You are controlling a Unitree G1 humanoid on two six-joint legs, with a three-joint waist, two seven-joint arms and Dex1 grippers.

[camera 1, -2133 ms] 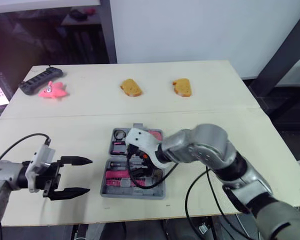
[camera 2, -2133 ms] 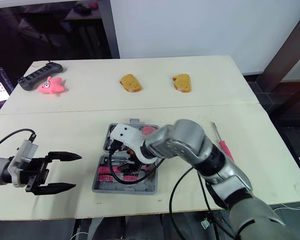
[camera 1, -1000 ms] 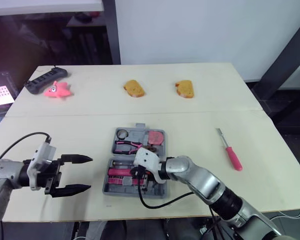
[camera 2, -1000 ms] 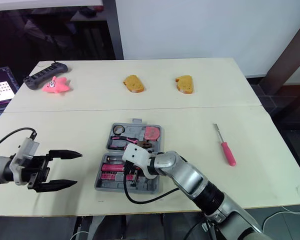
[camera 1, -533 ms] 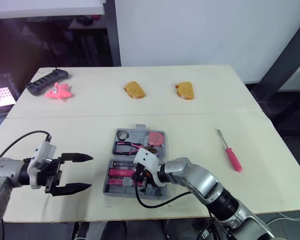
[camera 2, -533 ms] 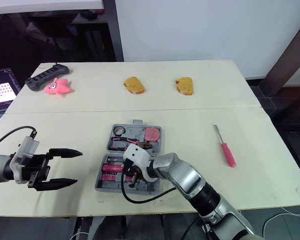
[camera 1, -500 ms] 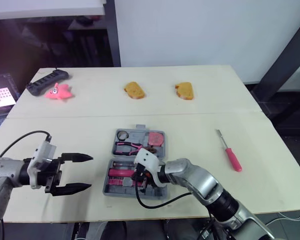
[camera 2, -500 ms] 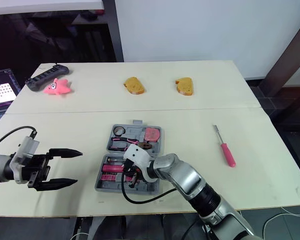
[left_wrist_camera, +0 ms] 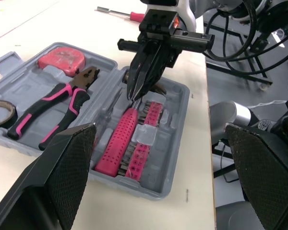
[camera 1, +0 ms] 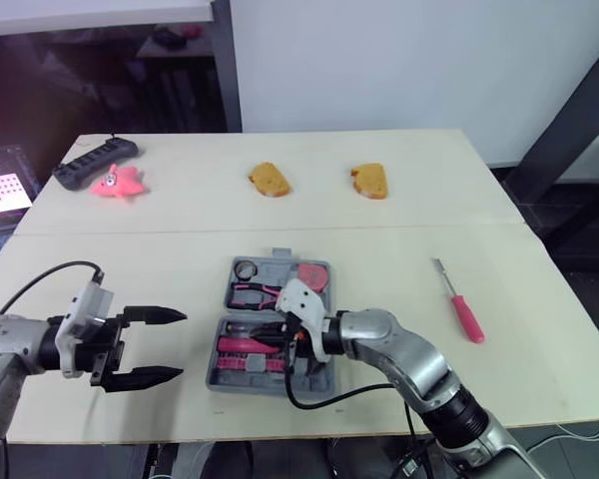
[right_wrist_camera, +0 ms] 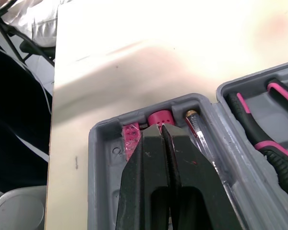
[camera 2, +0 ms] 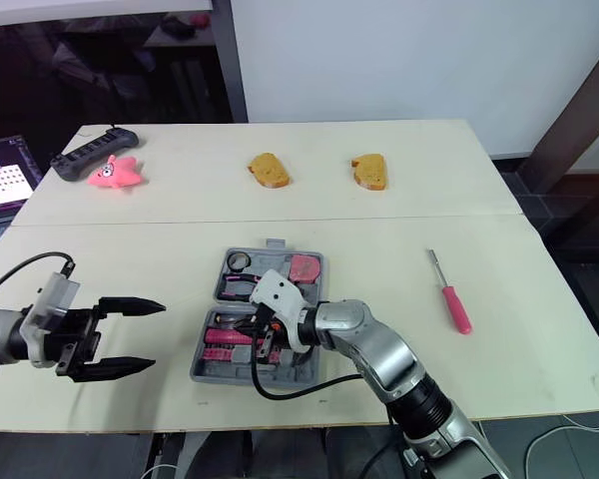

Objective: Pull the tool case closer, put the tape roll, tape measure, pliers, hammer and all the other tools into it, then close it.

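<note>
The grey tool case point(camera 1: 320, 381) lies open at the front middle of the table. Its far half holds a tape roll point(camera 1: 245, 268), pink-handled pliers point(camera 1: 254, 294) and a red tape measure point(camera 1: 312, 273). In the near half lies a pink-handled hammer point(left_wrist_camera: 119, 140) beside a row of pink bits. My right gripper point(right_wrist_camera: 162, 132) is shut with nothing in it, tips down at the hammer's handle near its head end. My left gripper point(camera 1: 155, 346) hangs open left of the case, apart from it. A pink-handled screwdriver point(camera 1: 461, 312) lies on the table to the right.
Two bread pieces point(camera 1: 266, 179) point(camera 1: 367, 180) sit at the back, with a pink toy point(camera 1: 118, 182) and a black power strip point(camera 1: 90, 161) at the back left. A black cable point(camera 1: 314, 399) from my right wrist loops past the case's front toward the table edge.
My right gripper has come down a little and turned, its shut tips staying in the near half. The left gripper has not moved.
</note>
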